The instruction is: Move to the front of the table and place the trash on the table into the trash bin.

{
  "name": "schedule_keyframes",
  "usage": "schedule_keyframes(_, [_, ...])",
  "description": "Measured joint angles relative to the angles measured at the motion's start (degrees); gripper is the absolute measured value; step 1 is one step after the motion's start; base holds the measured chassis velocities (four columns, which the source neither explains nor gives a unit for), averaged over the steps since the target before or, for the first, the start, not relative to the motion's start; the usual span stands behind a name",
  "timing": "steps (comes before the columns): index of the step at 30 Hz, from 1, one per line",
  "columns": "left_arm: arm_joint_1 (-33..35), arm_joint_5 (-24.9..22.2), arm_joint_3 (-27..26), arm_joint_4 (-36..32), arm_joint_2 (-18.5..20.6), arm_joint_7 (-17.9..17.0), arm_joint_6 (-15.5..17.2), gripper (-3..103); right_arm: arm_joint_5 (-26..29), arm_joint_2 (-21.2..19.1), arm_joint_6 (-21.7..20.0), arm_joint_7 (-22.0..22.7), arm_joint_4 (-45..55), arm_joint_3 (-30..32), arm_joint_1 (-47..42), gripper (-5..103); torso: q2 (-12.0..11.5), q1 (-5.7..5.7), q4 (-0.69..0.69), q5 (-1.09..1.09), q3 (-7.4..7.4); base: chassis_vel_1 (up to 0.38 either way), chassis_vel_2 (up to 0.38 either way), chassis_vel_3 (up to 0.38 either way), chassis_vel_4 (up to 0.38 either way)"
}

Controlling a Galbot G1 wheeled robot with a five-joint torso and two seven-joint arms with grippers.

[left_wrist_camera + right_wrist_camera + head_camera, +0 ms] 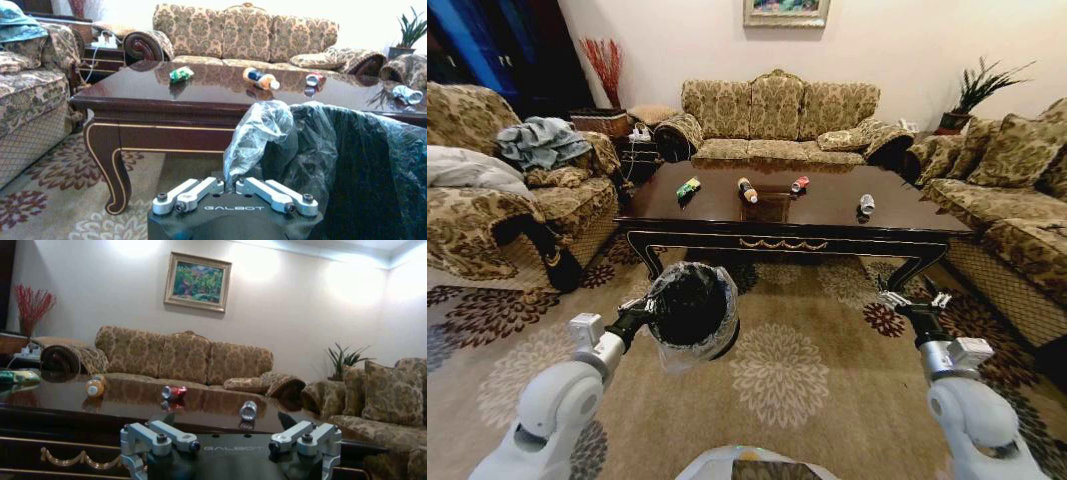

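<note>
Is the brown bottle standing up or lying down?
Lying down. The brown bottle rests on its side on the table, light cap pointing toward the robot.
</note>
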Motion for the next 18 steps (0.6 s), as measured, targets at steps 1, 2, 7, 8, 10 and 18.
schedule_keyframes(1, [0.03,0.00,-0.01,0.00,-0.08,0.07,-0.01,3,-0.01,-0.01,0.00,0.04,0.15,0.15,-0.11,100,0.34,0.11,0.00,0.01,0.22,0.000,0.000,0.000,0.000])
schedule_keyframes(2, [0.04,0.00,-0.01,-0.12,-0.24,0.17,0.00,3,-0.02,-0.09,0.00,0.17,0.36,0.27,-0.24,100,0.74,0.25,0.00,0.00,0.48,0.000,0.000,0.000,0.000])
schedule_keyframes(7, [-0.15,-0.03,0.19,-0.42,-0.78,1.21,-0.07,3,-0.57,-0.16,-0.60,0.91,1.58,0.40,-0.88,100,1.77,0.64,0.00,0.01,1.12,-0.033,0.035,0.032,-0.035])
schedule_keyframes(8, [-0.44,-0.15,0.62,-0.07,-0.79,1.47,-0.16,3,-0.72,0.18,-1.64,1.59,2.55,0.37,-1.12,100,2.10,0.76,0.00,0.01,1.33,-0.080,0.088,0.088,-0.071])
schedule_keyframes(10, [-0.90,-0.16,1.09,0.55,-0.79,1.65,-0.17,3,-0.67,0.51,-2.73,2.24,3.54,0.21,-1.25,100,2.36,0.85,0.00,0.01,1.50,-0.080,0.088,0.084,-0.080])
schedule_keyframes(18, [-1.13,0.39,1.44,1.17,-1.17,1.50,-0.14,3,0.30,1.51,-3.60,1.94,5.56,0.61,-1.48,100,3.59,1.29,-0.01,0.00,2.28,-0.027,0.033,0.023,-0.027])
